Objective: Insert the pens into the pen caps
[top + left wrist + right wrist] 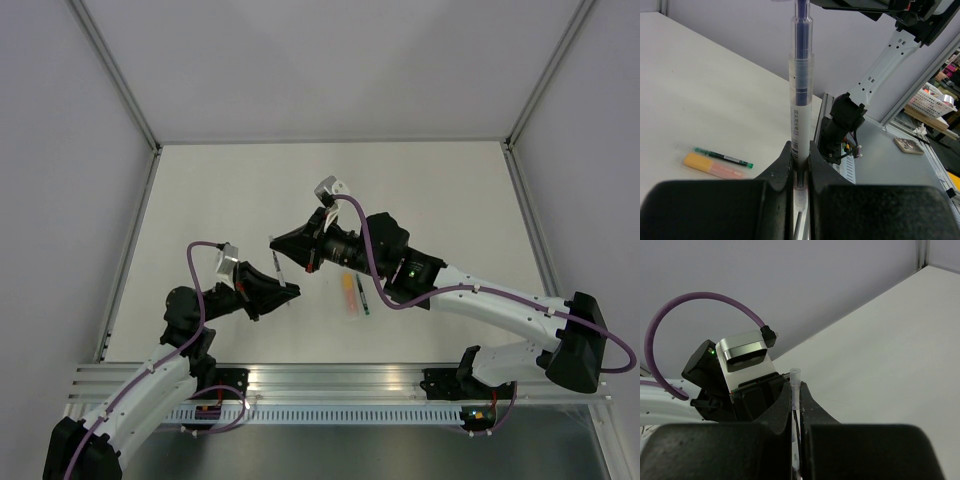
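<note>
A pen (801, 100) with a clear barrel, a dark blue core and a white label stands upright between my two grippers (279, 265). My left gripper (800, 147) is shut on its lower barrel (287, 291). My right gripper (796, 387) is shut on its clear upper end (795, 375), which looks like a cap (277, 242). A pale orange pen (349, 295) and a dark pen with green ends (361, 297) lie side by side on the table, to the right of both grippers. I cannot tell whether caps sit on them.
The white table (430, 200) is bounded by grey walls and metal posts. An aluminium rail (330, 385) runs along the near edge, with the right arm's base (842, 125) mounted on it. The right arm's white link (500, 300) reaches across the right side.
</note>
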`<action>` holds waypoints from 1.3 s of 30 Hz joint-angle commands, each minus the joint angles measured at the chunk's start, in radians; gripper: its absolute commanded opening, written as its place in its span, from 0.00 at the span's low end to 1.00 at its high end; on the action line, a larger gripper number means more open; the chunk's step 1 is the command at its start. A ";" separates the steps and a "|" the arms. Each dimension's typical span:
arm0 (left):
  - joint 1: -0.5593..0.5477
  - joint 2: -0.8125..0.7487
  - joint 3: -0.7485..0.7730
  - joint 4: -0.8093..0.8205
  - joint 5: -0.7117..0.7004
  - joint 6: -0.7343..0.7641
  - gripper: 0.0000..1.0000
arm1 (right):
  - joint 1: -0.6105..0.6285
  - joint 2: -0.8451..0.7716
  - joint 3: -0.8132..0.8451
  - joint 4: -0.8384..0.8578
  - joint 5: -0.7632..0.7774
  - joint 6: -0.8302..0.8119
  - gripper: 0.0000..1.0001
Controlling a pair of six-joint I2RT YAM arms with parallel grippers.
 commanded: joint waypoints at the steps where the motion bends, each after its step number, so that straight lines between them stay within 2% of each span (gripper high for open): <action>1: 0.000 0.003 0.006 0.018 -0.014 0.005 0.02 | 0.009 -0.018 0.040 0.013 -0.006 -0.007 0.00; 12: -0.001 0.009 0.005 0.032 0.001 0.002 0.02 | 0.011 -0.006 0.089 -0.018 0.006 -0.021 0.00; 39: -0.001 0.014 0.003 0.039 -0.004 -0.006 0.02 | 0.025 -0.015 0.037 -0.023 0.018 -0.056 0.00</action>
